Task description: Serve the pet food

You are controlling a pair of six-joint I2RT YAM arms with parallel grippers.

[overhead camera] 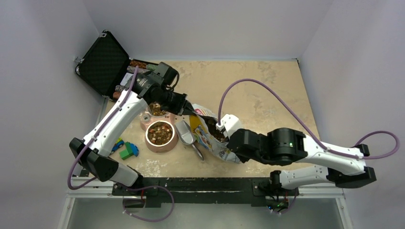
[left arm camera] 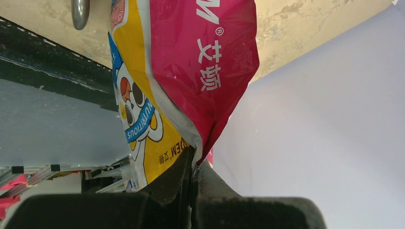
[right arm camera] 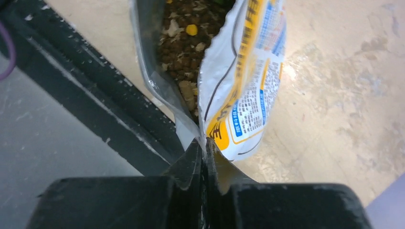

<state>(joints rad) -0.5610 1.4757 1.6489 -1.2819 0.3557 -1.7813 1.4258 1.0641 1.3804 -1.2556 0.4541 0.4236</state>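
Both left hand (left arm camera: 193,160) and right hand (right arm camera: 204,143) tight on glossy crinkled bag (right arm camera: 248,95) of kibble (right arm camera: 184,43).

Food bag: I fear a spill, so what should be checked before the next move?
1. Grip of left pincer on bag: ok, shut on it.
2. Grip of right pincer on the bag's edge: ok, shut.
3. Bag mouth open, kibble showing inside: ok.
4. Room in the pink bowl, which holds kibble: cannot tell.
5. Way from bag to bowl free: ok, the metal scoop lies below.
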